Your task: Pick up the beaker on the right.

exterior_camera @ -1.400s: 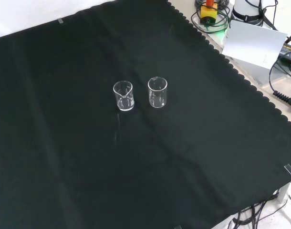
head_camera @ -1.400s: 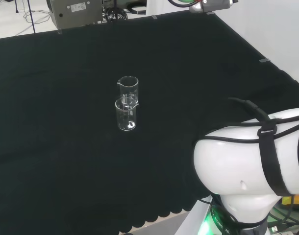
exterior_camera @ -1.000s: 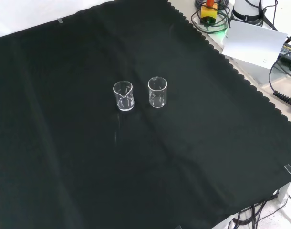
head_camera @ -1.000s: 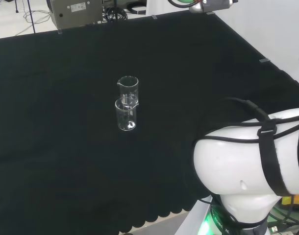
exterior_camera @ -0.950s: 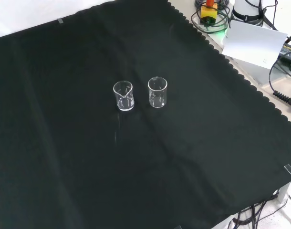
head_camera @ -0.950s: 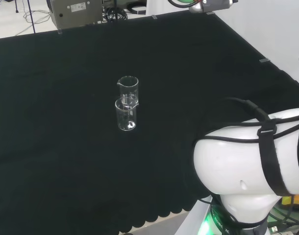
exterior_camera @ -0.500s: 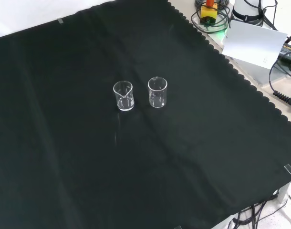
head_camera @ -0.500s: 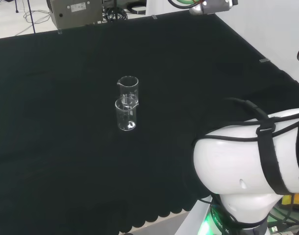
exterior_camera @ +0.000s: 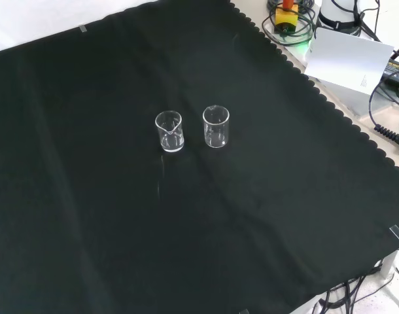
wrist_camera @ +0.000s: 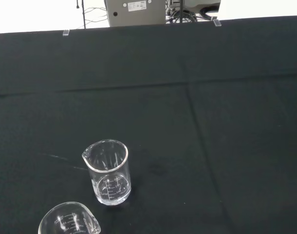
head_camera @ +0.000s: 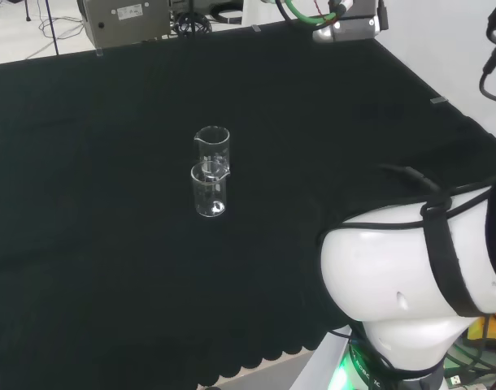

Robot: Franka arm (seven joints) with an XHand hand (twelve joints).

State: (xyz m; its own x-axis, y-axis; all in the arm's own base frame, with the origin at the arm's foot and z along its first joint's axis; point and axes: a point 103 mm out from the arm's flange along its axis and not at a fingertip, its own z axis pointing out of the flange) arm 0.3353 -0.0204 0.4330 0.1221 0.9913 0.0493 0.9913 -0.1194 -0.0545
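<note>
A second clear beaker (exterior_camera: 169,131) stands upright on the black cloth (exterior_camera: 88,229), empty.

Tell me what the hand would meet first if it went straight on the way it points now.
Probably the bare black cloth: the wrist view's middle falls on it, beyond the upright beaker. The hand's exact line is unclear.

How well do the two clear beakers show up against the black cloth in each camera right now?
Head view: the beakers overlap, outlined by rim glints. Front view: they stand apart, the right beaker bright-edged. Wrist view: one beaker shows its markings; the other is cut off by the frame.
</note>
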